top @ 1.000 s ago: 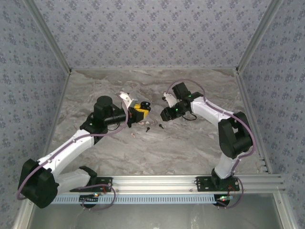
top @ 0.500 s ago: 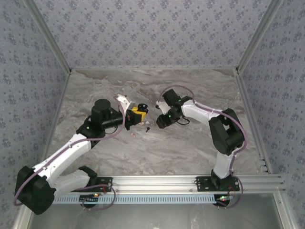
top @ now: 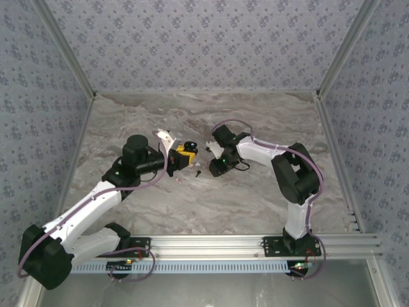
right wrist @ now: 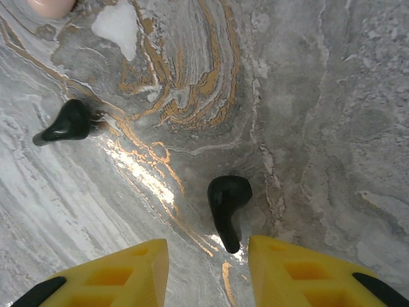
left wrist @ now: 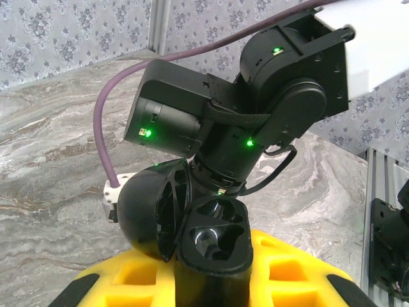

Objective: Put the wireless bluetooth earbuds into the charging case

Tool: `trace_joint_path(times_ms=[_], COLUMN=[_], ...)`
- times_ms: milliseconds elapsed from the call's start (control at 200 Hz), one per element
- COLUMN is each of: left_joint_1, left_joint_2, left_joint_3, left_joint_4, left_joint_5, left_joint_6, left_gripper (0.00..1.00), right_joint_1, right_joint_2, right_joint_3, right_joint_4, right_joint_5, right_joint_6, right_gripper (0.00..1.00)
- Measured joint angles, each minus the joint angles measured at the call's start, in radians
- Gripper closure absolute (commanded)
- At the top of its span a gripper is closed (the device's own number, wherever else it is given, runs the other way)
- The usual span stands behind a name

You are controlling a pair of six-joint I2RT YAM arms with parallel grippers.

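My left gripper [left wrist: 211, 284] is shut on the black charging case [left wrist: 214, 246], held upright between its yellow fingers. The case lid [left wrist: 150, 214] hangs open to the left and both sockets look empty. In the top view the left gripper [top: 184, 154] sits mid-table, facing the right gripper [top: 214, 168]. My right gripper [right wrist: 208, 272] is open and points down at the marble table. A black earbud [right wrist: 227, 201] lies on the table just ahead of its fingertips, stem toward the gap. A second black earbud [right wrist: 67, 123] lies further left. A pale pink earbud [right wrist: 50, 5] peeks in at the top left.
The right wrist [left wrist: 255, 109] and its purple cable [left wrist: 105, 121] loom close behind the case. A small dark bit [top: 199, 171] and a pale bit [top: 179, 180] lie on the marble table [top: 211, 204] between the arms. Patterned walls enclose the table on three sides.
The right arm has swung left and lowered over the earbuds on the table. The left gripper with the case has drawn slightly back to the left.
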Motion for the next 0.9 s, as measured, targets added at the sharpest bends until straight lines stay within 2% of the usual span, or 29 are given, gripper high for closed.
trace_joint_path(times_ms=[250,635,900], left_joint_1=[-0.002,-0.002,-0.002], left_joint_2=[-0.005,-0.005,-0.005], left_joint_3=[-0.001,-0.001,-0.001], left_joint_4=[-0.005,-0.006,-0.024], left_joint_5=[-0.008,-0.015,-0.018], left_joint_6=[0.002,0.007,0.011], left_gripper=[0.89,0.89,0.89], right_joint_1=[0.000,0.000,-0.010], right_joint_2=[0.019,0.023,0.023], right_joint_3=[0.003,0.006,0.003], right_joint_4=[0.000,0.009,0.062], right_joint_5=[0.011,0.052,0.092], right_joint_6=[0.000,0.037,0.102], right_gripper=[0.67,0.85,0.86])
